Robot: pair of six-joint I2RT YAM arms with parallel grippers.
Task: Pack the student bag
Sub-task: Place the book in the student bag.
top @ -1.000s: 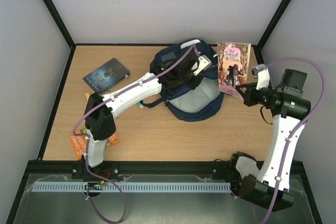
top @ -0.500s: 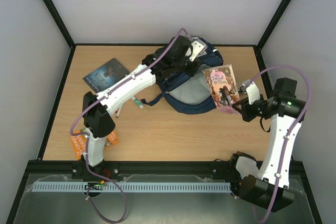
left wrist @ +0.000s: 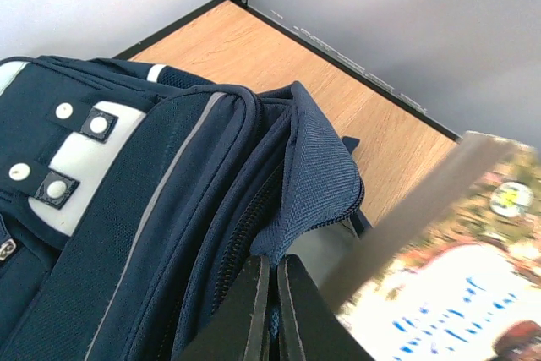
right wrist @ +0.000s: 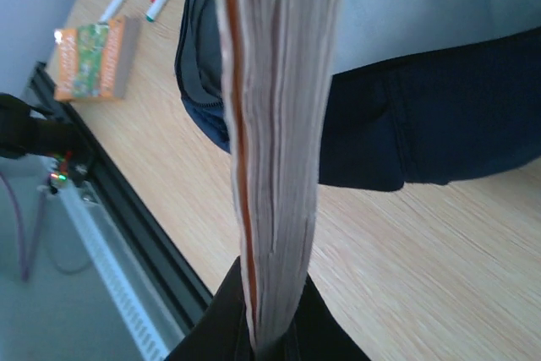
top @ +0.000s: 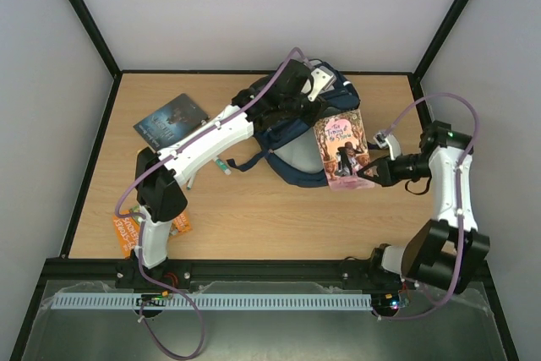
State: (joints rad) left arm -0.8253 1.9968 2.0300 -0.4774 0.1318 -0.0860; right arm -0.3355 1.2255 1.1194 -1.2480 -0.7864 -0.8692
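Note:
The navy student bag (top: 287,128) lies at the back middle of the table, its grey-lined mouth facing the front. My left gripper (top: 306,101) is shut on the edge of the bag's top flap (left wrist: 317,166) and holds it up; the pinch shows in the left wrist view (left wrist: 272,264). My right gripper (top: 372,172) is shut on the lower edge of a pink-covered book (top: 340,150), which stands tilted in front of the bag's mouth, overlapping its right side. In the right wrist view the book's page edge (right wrist: 275,124) rises from the jaws (right wrist: 272,340), with the bag (right wrist: 423,116) behind it.
A dark book (top: 172,120) lies at the back left. An orange book (top: 125,231) sits at the front left by the left arm's base. Markers (top: 221,165) lie left of the bag under the left arm. The cell's black frame (top: 93,158) borders the table.
My right arm has swung left and carried the pink book from the bag's right side to its mouth. The left gripper lifted the flap back, then stayed almost still.

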